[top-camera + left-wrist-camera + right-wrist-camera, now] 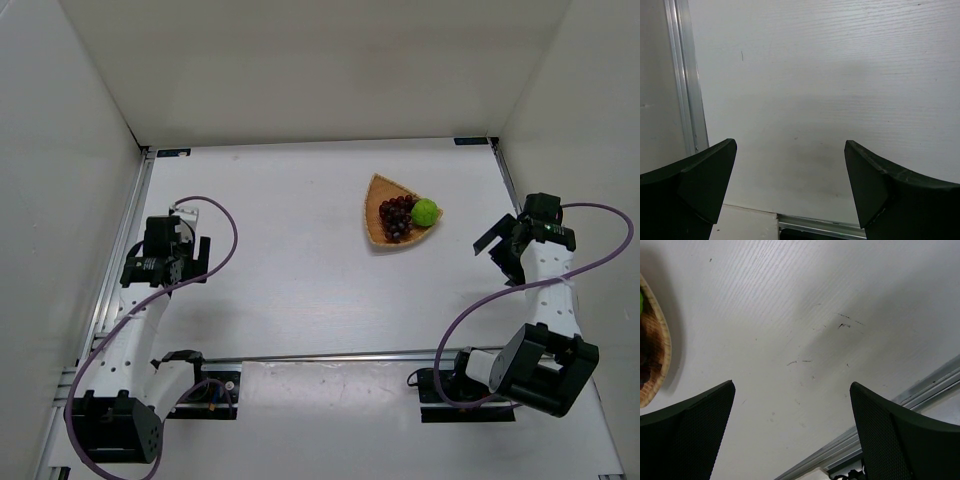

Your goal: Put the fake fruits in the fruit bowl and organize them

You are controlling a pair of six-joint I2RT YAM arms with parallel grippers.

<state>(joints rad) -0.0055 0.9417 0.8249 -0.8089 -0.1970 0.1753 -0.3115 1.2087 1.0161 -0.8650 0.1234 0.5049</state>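
Observation:
The woven orange-tan fruit bowl (pixel 377 194) sits right of the table's middle. Inside it lie a bunch of dark purple-red grapes (pixel 396 216) and, at its right corner, a round green lime-like fruit (pixel 425 211). My right gripper (pixel 499 244) is open and empty, a short way right of the bowl. In the right wrist view only part of the bowl and its fruit shows at the left edge, and the fingers (pixel 705 415) stand wide apart over bare table. My left gripper (pixel 188 262) is open and empty at the far left, well away from the bowl.
White walls enclose the table on three sides. Aluminium rails run along the left edge (pixel 128 240), the right edge (pixel 505 175) and across the front (pixel 330 355). Purple cables (pixel 232 232) loop beside both arms.

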